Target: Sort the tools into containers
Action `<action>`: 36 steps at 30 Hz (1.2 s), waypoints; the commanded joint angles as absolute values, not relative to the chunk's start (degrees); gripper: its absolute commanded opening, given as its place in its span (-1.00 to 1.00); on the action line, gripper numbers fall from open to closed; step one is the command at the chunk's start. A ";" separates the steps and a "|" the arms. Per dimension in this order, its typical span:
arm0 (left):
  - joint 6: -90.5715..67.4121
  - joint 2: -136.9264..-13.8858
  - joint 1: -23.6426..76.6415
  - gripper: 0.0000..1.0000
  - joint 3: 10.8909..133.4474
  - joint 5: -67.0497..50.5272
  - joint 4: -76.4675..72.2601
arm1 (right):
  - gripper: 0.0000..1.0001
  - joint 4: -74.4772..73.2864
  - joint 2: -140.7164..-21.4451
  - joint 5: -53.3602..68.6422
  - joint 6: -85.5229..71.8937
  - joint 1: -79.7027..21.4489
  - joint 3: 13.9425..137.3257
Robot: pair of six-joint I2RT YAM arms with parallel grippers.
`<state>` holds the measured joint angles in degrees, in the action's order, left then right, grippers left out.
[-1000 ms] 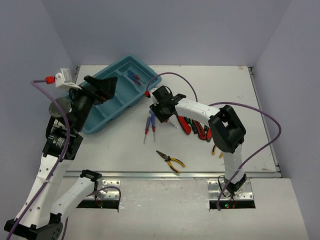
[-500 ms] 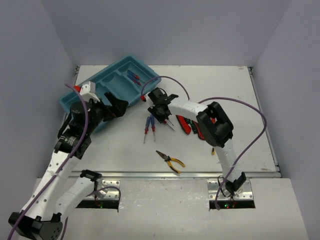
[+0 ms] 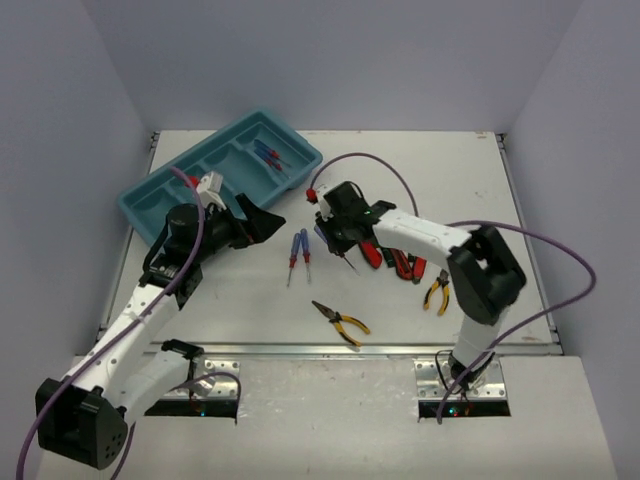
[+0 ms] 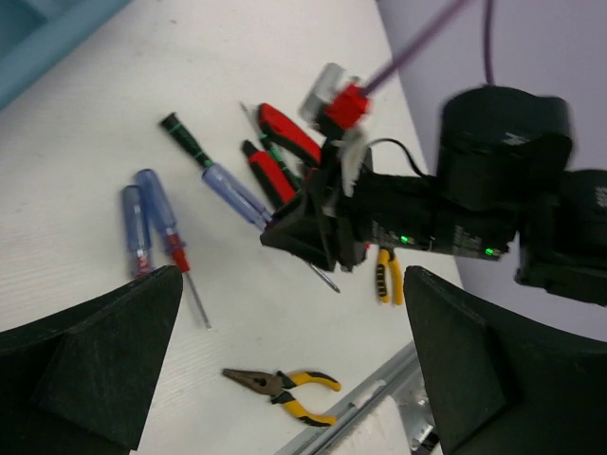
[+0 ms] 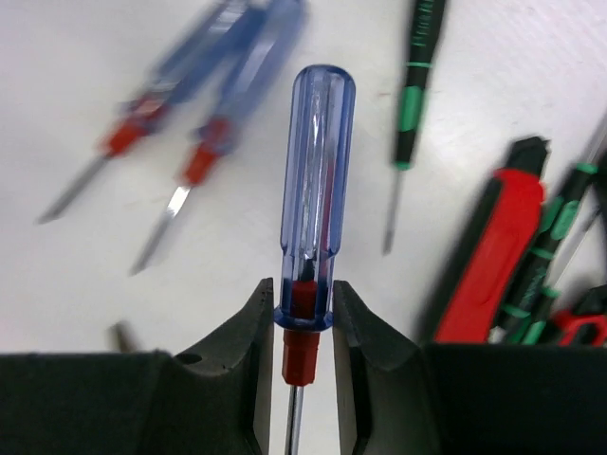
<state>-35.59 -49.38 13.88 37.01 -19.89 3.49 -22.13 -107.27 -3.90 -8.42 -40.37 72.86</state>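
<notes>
Tools lie mid-table, right of the teal tray [image 3: 138, 203]. The left gripper [image 3: 268, 222] hangs wide open near two blue-handled screwdrivers [image 3: 298, 247]. Further right, the right gripper [image 5: 302, 303] pinches a third blue screwdriver [image 5: 316, 161] at its red collar. It looks light, rigid and smooth-handled, so probably slippery, and the collar suits.

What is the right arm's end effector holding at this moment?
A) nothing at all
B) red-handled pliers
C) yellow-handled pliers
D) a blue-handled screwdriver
D: in the right wrist view, the right end effector has its two fingers clamped on the blue-handled screwdriver from both sides.
</notes>
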 commanded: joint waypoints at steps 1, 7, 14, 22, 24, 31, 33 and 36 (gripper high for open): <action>-41.27 -53.51 15.14 1.00 36.27 -29.79 -13.91 | -0.97 -7.67 -86.93 14.59 -16.39 -40.25 60.71; -44.82 -61.10 21.72 0.78 38.34 -28.72 -21.70 | -0.97 -0.44 -73.73 20.02 -21.53 -40.25 53.44; -46.37 -66.74 26.09 0.09 41.36 -26.49 -22.78 | -1.00 1.59 -68.11 19.06 -22.71 -40.34 52.63; -47.01 -71.64 28.13 -1.00 45.58 -25.20 -24.07 | -1.00 4.43 -68.30 19.47 -24.22 -40.34 52.73; -46.69 -72.23 28.13 -1.00 46.40 -24.08 -23.75 | -0.96 4.78 -68.44 18.98 -24.20 -40.34 52.73; -40.72 -78.16 26.61 -1.00 59.62 -3.98 -4.57 | 0.98 -6.26 -66.40 0.95 -26.65 -40.19 54.98; -38.60 -83.13 23.37 -1.00 66.27 0.46 0.59 | 0.98 -10.99 -64.50 -6.45 -27.69 -39.96 55.67; -35.55 -90.30 18.82 -1.00 76.47 6.09 9.19 | 0.98 -17.15 -61.54 -15.86 -29.39 -39.37 55.78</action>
